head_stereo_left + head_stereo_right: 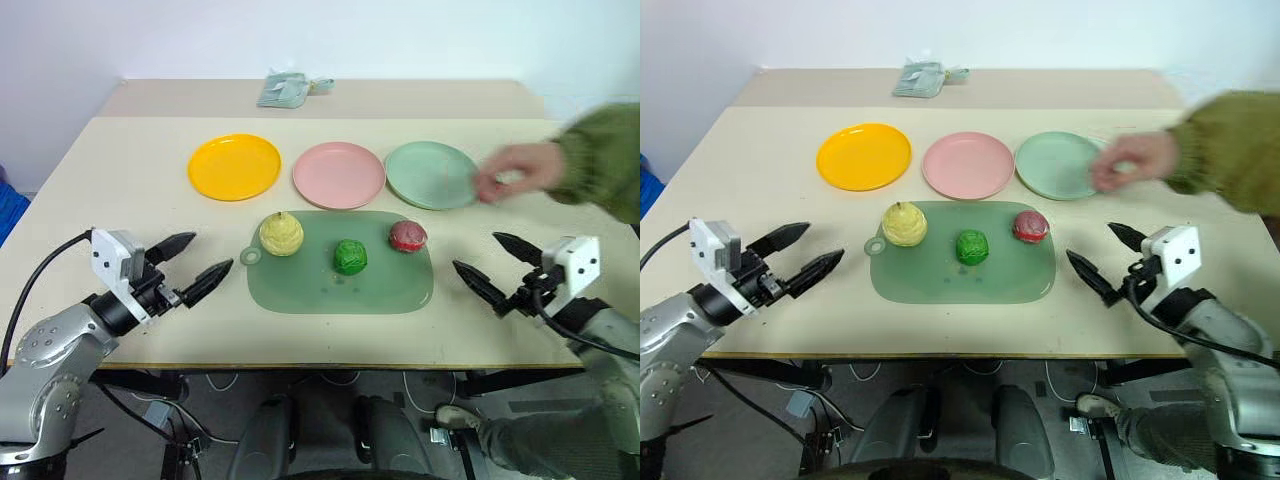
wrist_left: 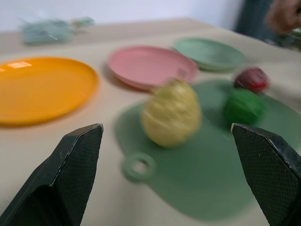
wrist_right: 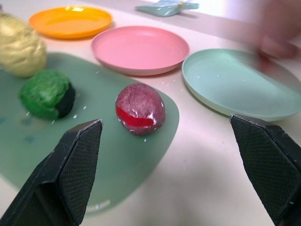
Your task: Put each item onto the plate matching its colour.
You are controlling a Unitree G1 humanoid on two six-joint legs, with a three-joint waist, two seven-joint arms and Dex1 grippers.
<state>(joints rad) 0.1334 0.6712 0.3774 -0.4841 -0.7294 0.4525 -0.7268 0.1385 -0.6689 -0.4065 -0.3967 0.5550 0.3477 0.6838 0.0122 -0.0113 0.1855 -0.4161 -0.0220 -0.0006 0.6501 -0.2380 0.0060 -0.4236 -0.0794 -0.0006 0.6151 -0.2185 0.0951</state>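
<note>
I see a beige desk (image 1: 140, 190) vs white wall (image 1: 320, 35), green cutting board (image 1: 340, 285) centre. Left claw (image 1: 186, 268) spread, empty; right claw (image 1: 497, 266) spread, empty. Person's hand (image 1: 515, 172) far right.

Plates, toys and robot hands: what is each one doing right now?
Yellow plate: empty.
Pink plate: empty.
Green plate: empty, a person's hand at its rim.
Pear: upright on the board.
Green ball: on the board.
Red toy: on the board.
Left gripper: open, holding nothing.
Right gripper: open, holding nothing.
</note>
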